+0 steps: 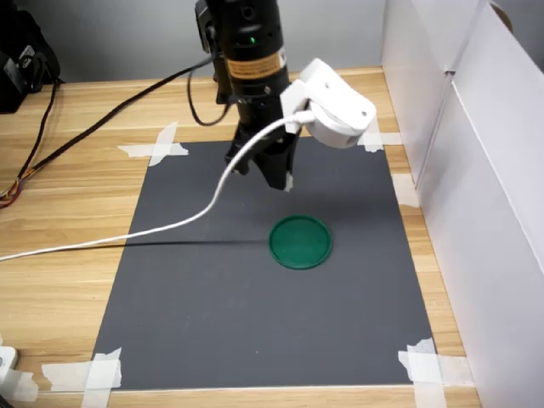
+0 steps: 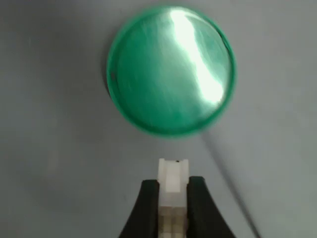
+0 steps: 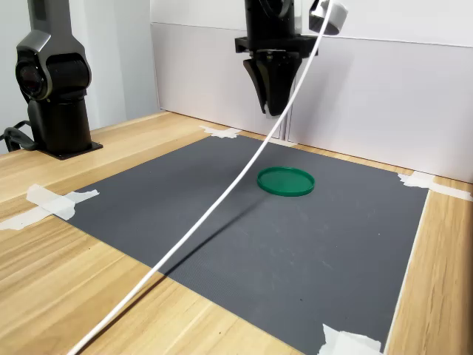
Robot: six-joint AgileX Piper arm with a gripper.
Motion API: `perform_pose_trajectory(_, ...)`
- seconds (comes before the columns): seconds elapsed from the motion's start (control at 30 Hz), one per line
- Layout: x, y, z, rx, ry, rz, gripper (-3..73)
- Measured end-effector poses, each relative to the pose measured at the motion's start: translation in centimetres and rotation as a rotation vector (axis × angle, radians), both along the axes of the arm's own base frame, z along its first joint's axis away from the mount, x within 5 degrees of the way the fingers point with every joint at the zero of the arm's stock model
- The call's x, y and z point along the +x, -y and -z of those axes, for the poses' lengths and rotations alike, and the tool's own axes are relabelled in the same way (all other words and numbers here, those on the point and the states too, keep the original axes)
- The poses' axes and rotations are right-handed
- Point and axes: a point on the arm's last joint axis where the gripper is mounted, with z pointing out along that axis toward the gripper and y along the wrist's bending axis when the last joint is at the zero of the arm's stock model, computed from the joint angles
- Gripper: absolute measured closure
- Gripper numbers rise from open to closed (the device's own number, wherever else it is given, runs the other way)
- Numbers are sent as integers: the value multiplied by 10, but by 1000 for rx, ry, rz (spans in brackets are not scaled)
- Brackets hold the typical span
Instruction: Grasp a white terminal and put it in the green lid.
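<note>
- Between the pincer [image 2: 173, 198] tips: white terminal [image 2: 173, 176] clamped, carried high for transport.
- Just ahead and below: green lid [image 2: 171, 69], empty on the mat [image 1: 255, 314]; release looks premature until centred.

No text can be read. The arm [image 1: 252, 51] carries a yellow label [image 1: 253, 67] in the first exterior view, but its print is too blurred to read.

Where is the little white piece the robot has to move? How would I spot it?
Find the big dark grey mat on the wooden table, then the black gripper hanging above it. The white terminal is pinched between its fingers, near the round green lid. It is tiny and blocky, unlike the flat white tape.
</note>
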Motion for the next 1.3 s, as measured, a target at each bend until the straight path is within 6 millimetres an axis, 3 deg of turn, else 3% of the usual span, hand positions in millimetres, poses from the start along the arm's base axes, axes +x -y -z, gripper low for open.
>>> perform_pose_trajectory(0.4, 24, -13, 56, -21, -74, 27, 612)
perform_pose_trajectory(0.63, 30, -12, 77, -77, -105, -27, 603)
perform_pose_trajectory(0.77, 31, -12, 77, -75, -94, -32, 528)
perform_pose_trajectory(0.97, 31, -13, 77, -62, -95, -19, 244)
perform_pose_trajectory(1.1, 31, -14, 72, -49, -69, -8, 125)
perform_pose_trajectory(1.17, 32, -15, 62, -23, -16, 2, 97)
perform_pose_trajectory(1.3, 31, -11, 20, 99, 157, 83, 86)
